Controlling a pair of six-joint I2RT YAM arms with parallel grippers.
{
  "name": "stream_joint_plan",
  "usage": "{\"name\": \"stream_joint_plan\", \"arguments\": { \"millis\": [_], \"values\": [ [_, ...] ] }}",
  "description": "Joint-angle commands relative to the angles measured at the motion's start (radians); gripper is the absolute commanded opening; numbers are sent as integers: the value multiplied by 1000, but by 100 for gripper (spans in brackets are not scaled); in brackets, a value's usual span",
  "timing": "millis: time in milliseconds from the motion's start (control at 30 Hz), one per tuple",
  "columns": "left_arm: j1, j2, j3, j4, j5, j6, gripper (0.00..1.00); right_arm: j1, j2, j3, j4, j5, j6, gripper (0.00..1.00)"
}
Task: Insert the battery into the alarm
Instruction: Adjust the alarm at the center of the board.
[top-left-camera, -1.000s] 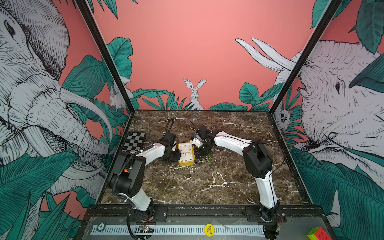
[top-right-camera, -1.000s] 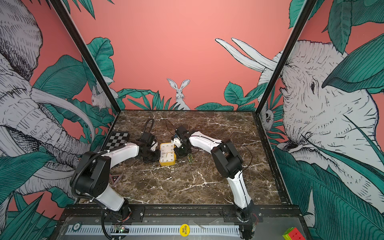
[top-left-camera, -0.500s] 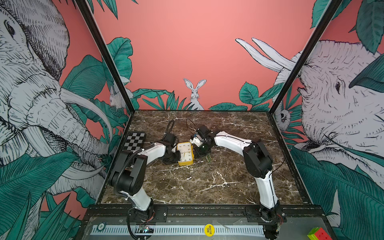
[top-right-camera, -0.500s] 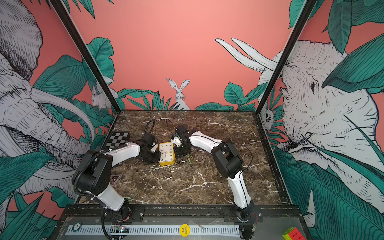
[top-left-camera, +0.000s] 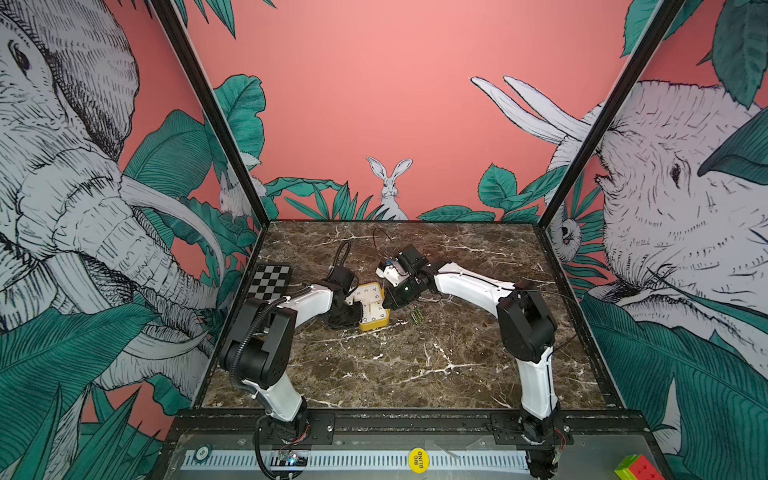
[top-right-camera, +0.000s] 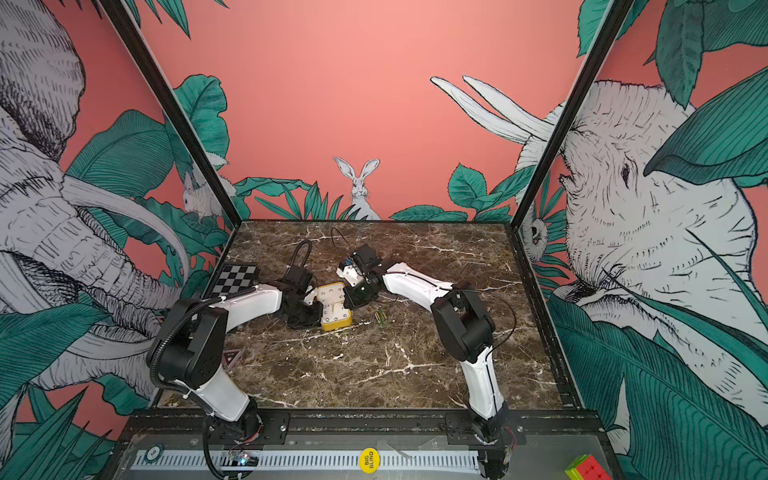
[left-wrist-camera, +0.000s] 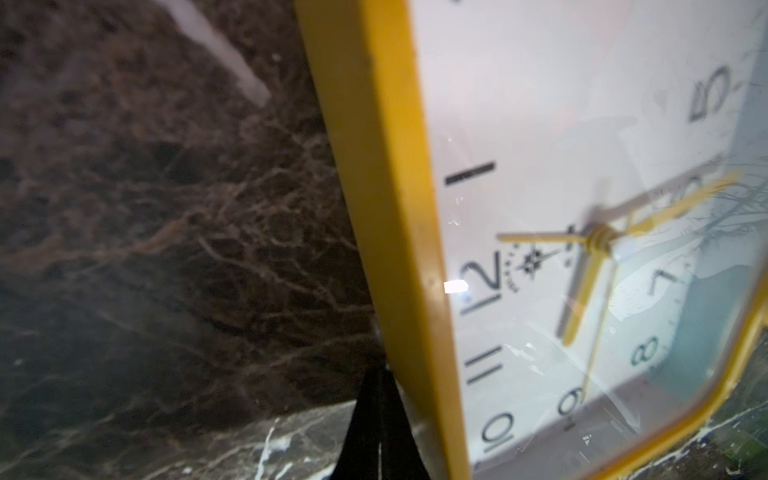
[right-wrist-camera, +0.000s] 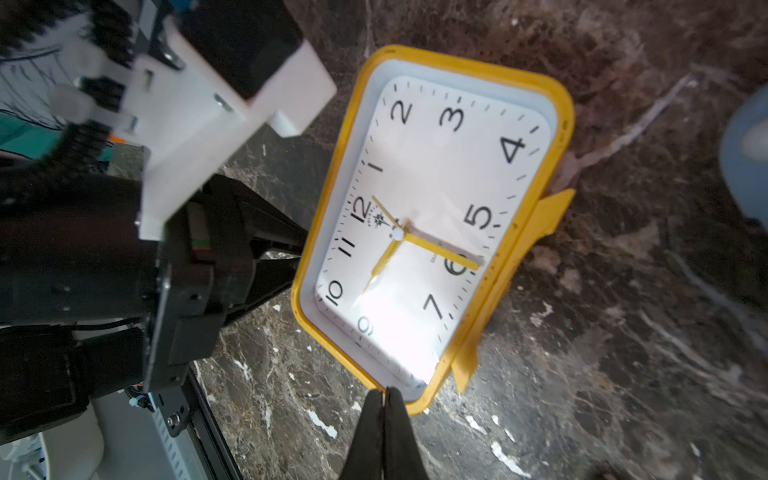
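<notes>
Here the yellow alarm clock (top-left-camera: 372, 306) lies face up on the table (top-left-camera: 415, 374). Both claws are shut and empty, the left claw (right-wrist-camera: 294, 255) at its top edge and the right claw (right-wrist-camera: 386, 397) at a corner. What look like green batteries (top-left-camera: 417, 316) lie near, on the right arm's side, pointing roughly away.

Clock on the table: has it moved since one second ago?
No. The clock keeps the same distance from the checkerboard in a top view.

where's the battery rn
In both top views the battery lies loose on the marble table, just right of the yellow alarm clock and slightly nearer the camera than the shut right claw.
</notes>
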Motion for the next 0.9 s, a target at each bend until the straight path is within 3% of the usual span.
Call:
{"name": "stream_joint_plan", "arguments": {
  "millis": [0,467,867],
  "values": [
    [-6,-21,-1,-44,-33,18,5,-31,-20,-18,-24,79,49,0],
    [-6,-38,50,-101,-112,37,8,-52,140,134,-155,62,2,0],
    [-6,5,87,-95,-83,22,8,-44,175,179,-165,-88,16,0]
  ]
}}
